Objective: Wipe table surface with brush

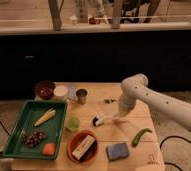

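The brush (pixel 105 119) lies low on the table surface (pixel 131 102), its dark round head (pixel 96 121) pointing left and its slim white handle running right into my gripper (pixel 120 116). The gripper is shut on the handle's end, just right of the table's middle. My white arm (pixel 154 100) comes in from the right over the table's edge. The light wooden tabletop has a small dark logo (pixel 150 161) at its front right corner.
A small dark-ended utensil (pixel 109 101) lies behind the brush. A green pepper (pixel 141 136), a blue sponge (pixel 117 150) and a red bowl (pixel 83 146) are in front. A green tray (pixel 19 131), a green cup (pixel 73 123), a metal cup (pixel 82 95) and bowls (pixel 44 89) stand left.
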### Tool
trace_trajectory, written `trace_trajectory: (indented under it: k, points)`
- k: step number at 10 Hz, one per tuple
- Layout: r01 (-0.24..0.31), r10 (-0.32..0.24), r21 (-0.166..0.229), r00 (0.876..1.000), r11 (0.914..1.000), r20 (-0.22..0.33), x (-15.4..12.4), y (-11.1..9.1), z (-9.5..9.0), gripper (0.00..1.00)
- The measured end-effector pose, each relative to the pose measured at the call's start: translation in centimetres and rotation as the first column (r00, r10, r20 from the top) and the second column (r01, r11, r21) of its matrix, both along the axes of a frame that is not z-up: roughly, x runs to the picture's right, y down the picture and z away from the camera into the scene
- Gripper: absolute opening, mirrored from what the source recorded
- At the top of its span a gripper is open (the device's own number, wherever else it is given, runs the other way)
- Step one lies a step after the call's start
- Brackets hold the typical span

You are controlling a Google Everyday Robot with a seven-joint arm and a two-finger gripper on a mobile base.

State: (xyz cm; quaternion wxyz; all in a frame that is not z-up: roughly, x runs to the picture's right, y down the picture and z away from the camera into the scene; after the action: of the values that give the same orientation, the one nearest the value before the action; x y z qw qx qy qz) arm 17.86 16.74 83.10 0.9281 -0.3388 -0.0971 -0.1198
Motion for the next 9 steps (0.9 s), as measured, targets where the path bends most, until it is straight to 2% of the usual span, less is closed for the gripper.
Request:
trace_trajectory:
  k: [2,5,7,9]
  points:
    - [0.010,-0.010,-0.003,1.000,0.9999,-0.012,2.0,0.9,-0.8,0.02]
    - [-0.020,0.020,-0.005,0.997,0.9998,-0.069,6.6,0.1,0.4,0.02]
    - [-0.040,0.041,0.018,0.995,0.9991,-0.095,7.4,-2.0,2.5,0.02]
    - [-0.037,0.039,0.032,0.996,0.9988,-0.085,6.1,-3.4,3.8,0.02]
